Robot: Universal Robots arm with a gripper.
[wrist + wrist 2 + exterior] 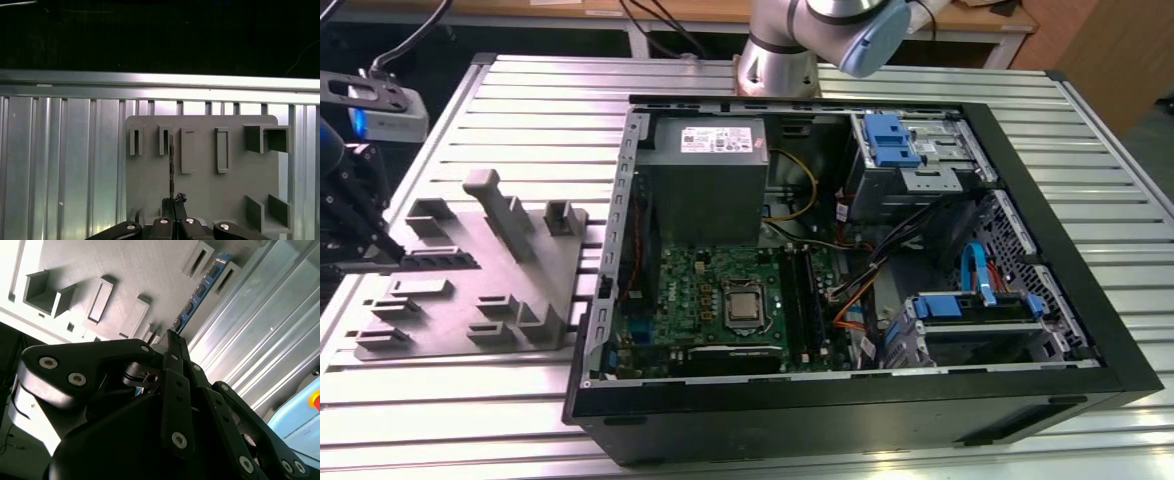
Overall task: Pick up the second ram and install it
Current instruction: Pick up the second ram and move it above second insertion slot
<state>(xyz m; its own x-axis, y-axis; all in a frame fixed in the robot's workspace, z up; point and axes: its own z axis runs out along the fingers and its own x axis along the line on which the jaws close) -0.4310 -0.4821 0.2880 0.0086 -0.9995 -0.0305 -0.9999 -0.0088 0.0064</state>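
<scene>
The slatted aluminium table [520, 100] I work over carries a grey plastic holder tray [454, 322] toward the exterior view's left and, just beside it, an open black computer case [854, 412].

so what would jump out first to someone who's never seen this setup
An open computer case sits in the middle of the exterior view on a ribbed metal table, its green board laid bare. At that view's left, at the grey tray, the gripper pinches one end of a thin memory stick that stands on edge.
</scene>
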